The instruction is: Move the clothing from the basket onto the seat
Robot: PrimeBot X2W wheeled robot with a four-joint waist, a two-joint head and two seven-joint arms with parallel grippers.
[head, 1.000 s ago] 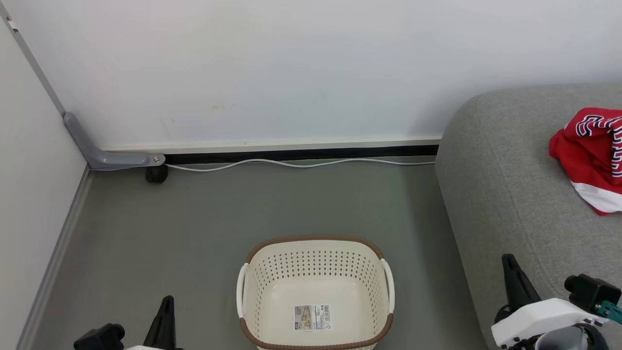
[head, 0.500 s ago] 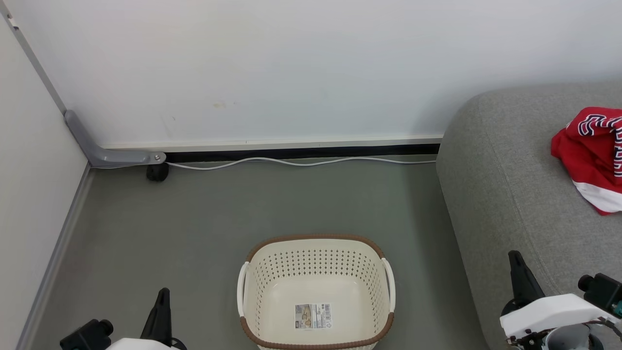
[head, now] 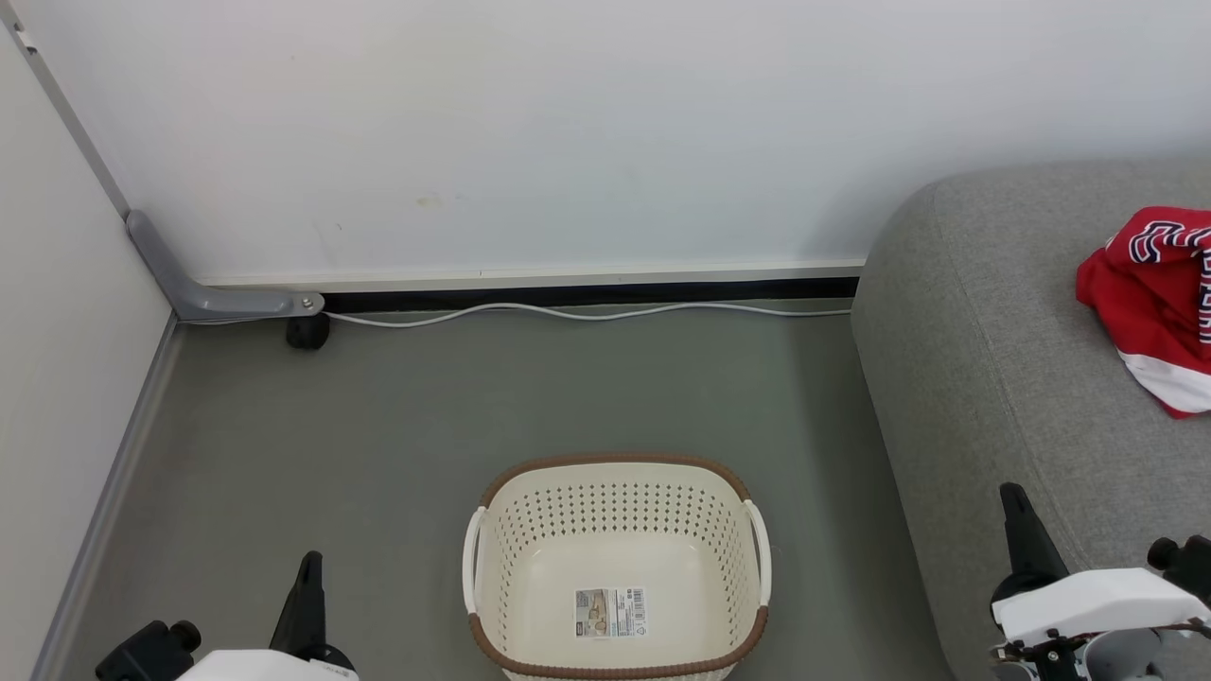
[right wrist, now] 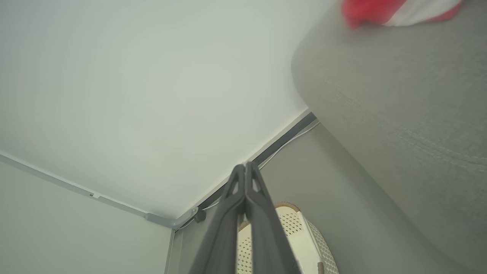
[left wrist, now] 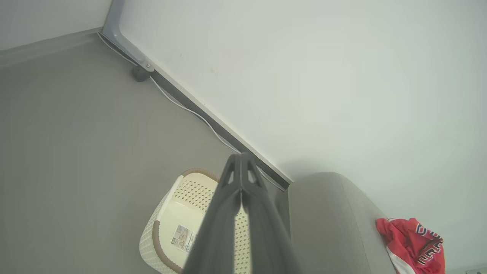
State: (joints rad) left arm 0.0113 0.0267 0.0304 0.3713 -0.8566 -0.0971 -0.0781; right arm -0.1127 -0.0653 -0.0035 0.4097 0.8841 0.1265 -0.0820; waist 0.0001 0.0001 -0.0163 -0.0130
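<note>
The cream basket (head: 615, 492) with a brown rim stands on the floor at bottom centre, holding nothing but a paper label on its base; it also shows in the left wrist view (left wrist: 167, 213) and the right wrist view (right wrist: 304, 228). The red clothing (head: 1149, 303) with white trim lies bunched on the grey seat (head: 984, 378) at the right, also seen as clothing (left wrist: 412, 243) and clothing (right wrist: 395, 9). My left gripper (head: 307, 567) is shut at lower left, left of the basket. My right gripper (head: 1014, 497) is shut at lower right, over the seat's front edge. Both hold nothing.
A white wall runs along the back with a white cable (head: 587, 315) on the floor at its foot. A grey bracket (head: 203, 298) and a small black part (head: 307, 333) sit in the left corner. Grey floor (head: 426, 426) surrounds the basket.
Both grippers have shifted slightly outward in the head view. The basket and the clothing stay put.
</note>
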